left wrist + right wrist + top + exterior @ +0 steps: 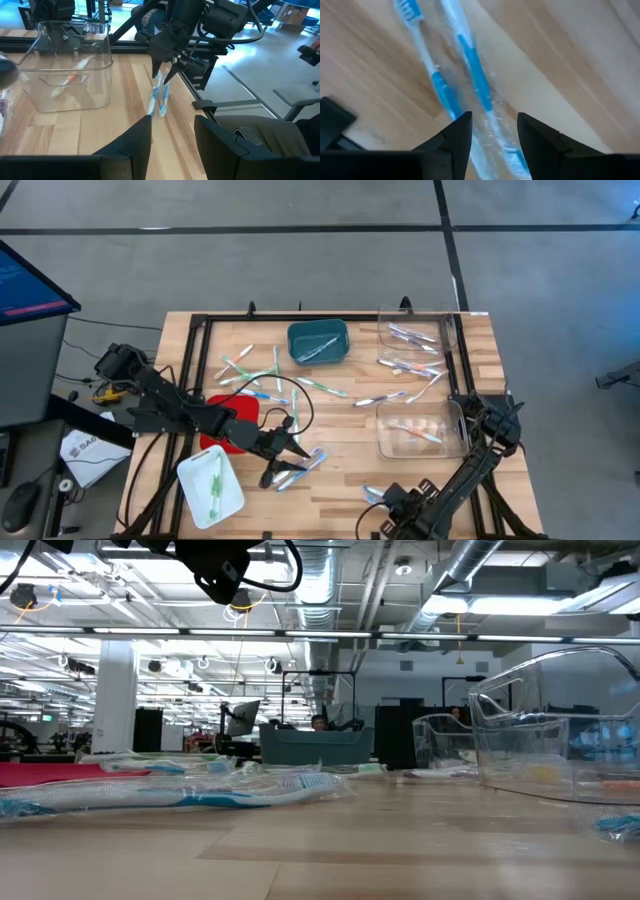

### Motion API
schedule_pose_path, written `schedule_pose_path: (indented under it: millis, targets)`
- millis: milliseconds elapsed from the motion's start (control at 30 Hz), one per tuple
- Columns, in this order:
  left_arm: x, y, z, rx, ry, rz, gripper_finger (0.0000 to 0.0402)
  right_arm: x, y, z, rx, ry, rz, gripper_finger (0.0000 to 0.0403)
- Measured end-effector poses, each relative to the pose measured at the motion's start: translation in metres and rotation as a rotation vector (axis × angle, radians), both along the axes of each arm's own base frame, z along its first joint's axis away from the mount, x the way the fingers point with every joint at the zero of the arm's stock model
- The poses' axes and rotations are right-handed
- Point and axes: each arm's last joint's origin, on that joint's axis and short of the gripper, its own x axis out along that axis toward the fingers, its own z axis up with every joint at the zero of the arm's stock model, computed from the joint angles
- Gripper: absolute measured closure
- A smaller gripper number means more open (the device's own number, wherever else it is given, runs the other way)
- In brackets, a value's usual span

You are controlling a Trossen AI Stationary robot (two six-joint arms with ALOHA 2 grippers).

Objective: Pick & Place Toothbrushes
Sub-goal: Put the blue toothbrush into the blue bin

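Right claw (162,76) hangs released over 2 blue toothbrushes (475,75); left claw (172,125) likewise released.

You're looking at a pale wood-plank counter (340,440) with a teal bin (318,342), a red tray (232,423) and a white tray (211,485). The toothbrushes (470,65) under the black fingers (455,140) are blue and white.

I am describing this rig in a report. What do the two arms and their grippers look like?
The left arm and the right arm look alike: black, built of blocky, angular links. The left gripper and the right gripper each have two flat dark fingers that narrow toward the tips. A black cable loops beside the right arm. I see no markings.
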Motion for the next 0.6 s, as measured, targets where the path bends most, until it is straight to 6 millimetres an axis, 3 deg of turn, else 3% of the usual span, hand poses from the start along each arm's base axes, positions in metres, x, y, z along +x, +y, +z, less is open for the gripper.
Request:
schedule_pose_path:
  millis: [367, 600]
  targets:
    - [0.0000, 0.0000, -0.0001, 0.001, 0.000, 0.001, 0.0256, -0.0012, -0.0016, 0.0003, -0.019, 0.012, 0.009, 0.0282]
    - [0.0000, 0.0001, -0.0001, 0.002, 0.000, 0.004, 0.0256, -0.0024, 0.0018, 0.0002, -0.028, -0.033, 0.025, 0.0280]
